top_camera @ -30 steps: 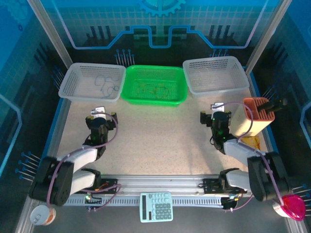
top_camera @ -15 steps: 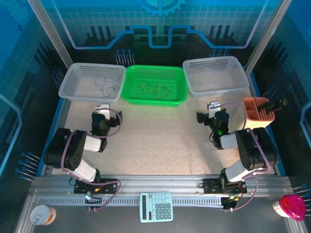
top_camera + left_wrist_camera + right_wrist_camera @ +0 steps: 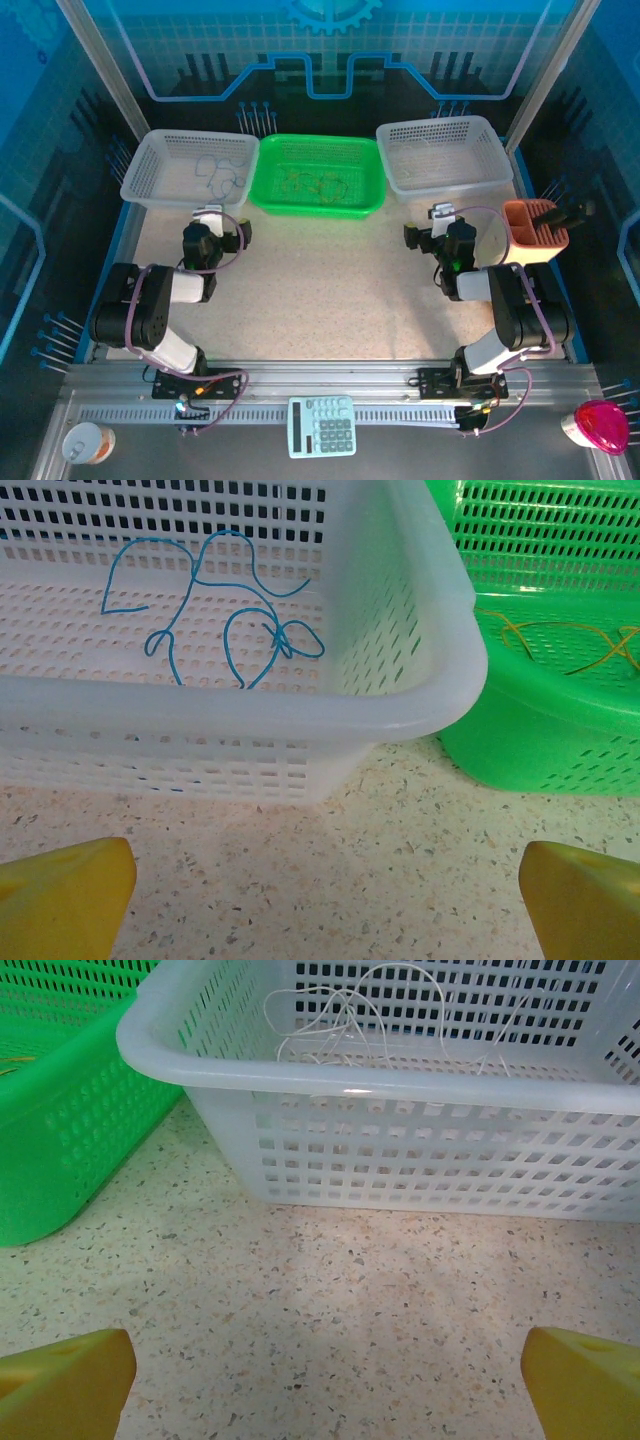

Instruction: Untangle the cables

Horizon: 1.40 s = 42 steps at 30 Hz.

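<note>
In the green basket (image 3: 316,211), cables (image 3: 322,184) spread crosswise, ahead between the left gripper (image 3: 213,225) and right gripper (image 3: 442,225), both released.

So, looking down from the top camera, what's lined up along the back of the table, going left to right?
White basket holding blue wires → green basket holding yellowish wires → second white basket → orange holder, which sits a little nearer than the baskets.
</note>
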Each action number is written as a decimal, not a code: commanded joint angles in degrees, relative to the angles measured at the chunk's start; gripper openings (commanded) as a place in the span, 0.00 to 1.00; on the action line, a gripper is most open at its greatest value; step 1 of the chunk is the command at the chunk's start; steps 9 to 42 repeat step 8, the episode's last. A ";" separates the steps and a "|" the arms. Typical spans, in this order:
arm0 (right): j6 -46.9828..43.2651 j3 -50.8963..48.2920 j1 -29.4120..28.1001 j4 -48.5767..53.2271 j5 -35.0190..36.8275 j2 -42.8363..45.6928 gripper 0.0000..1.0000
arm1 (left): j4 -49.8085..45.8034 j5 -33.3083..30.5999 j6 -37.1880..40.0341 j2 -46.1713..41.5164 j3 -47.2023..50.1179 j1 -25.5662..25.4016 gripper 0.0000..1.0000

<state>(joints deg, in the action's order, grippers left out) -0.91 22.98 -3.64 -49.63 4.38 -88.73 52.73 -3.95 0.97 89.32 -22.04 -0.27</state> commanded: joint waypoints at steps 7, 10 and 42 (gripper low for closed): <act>0.53 0.45 0.32 0.20 -1.04 0.70 1.00 | -0.09 1.73 -0.44 -0.41 -0.11 0.19 0.99; 0.28 0.26 0.13 -0.24 -0.71 0.73 1.00 | -0.12 1.74 -0.42 -0.44 -0.11 0.19 0.99; 0.28 0.26 0.13 -0.24 -0.71 0.73 1.00 | -0.12 1.74 -0.42 -0.44 -0.11 0.19 0.99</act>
